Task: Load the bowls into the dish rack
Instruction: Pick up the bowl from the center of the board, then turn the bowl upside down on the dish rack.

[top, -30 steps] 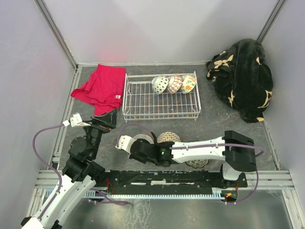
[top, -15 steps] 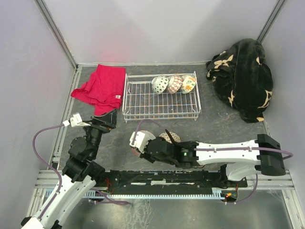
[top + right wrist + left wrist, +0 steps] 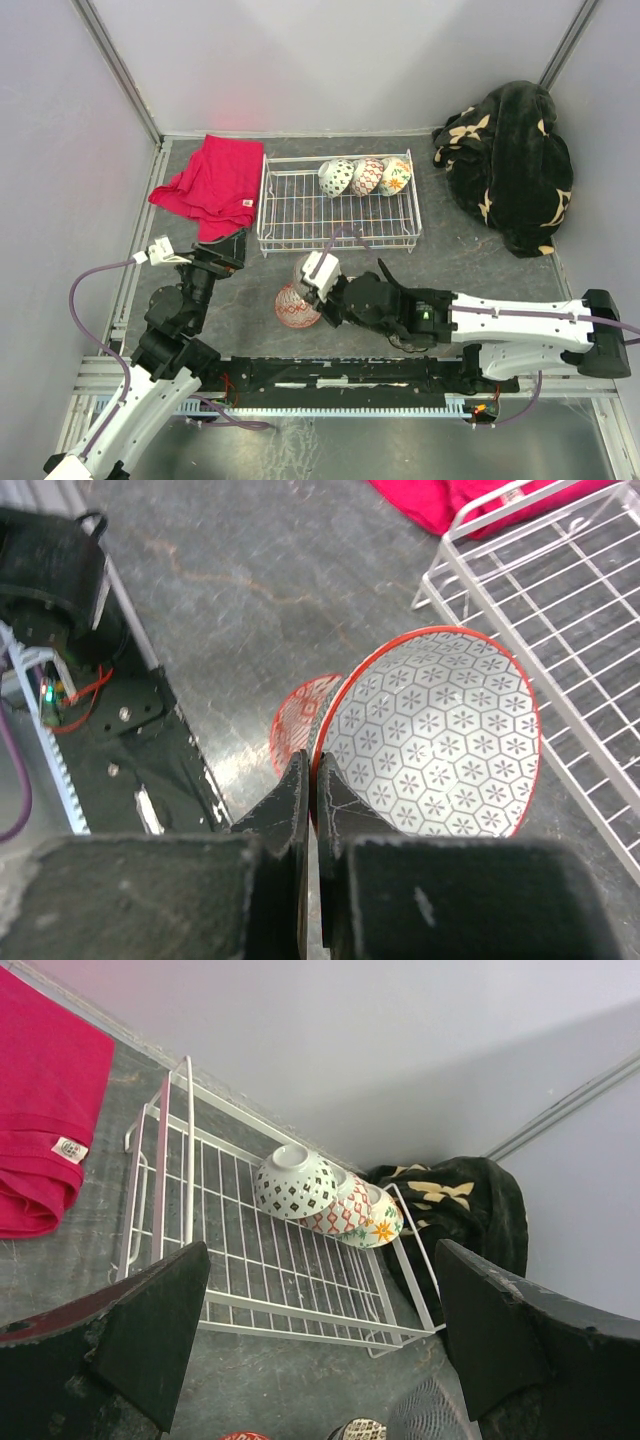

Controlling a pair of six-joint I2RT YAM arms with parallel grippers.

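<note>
The right gripper (image 3: 312,785) was pinched shut on the rim of a red-rimmed bowl (image 3: 430,740) with a honeycomb pattern inside. It held the bowl tilted just in front of the rack (image 3: 300,212), partly hiding another red bowl (image 3: 298,718) on the table. The left gripper (image 3: 320,1345) gaped wide, holding nothing. Three bowls (image 3: 325,1195) leaned together along the rack's back edge.

Soft, even light filled the enclosure, leaving only faint shadows on the tabletop (image 3: 480,260). The red cloth (image 3: 215,185) threw a pink tint onto the wall (image 3: 235,125) behind it. In the wrist views the near fingers (image 3: 150,1330) looked dark and blurred.
</note>
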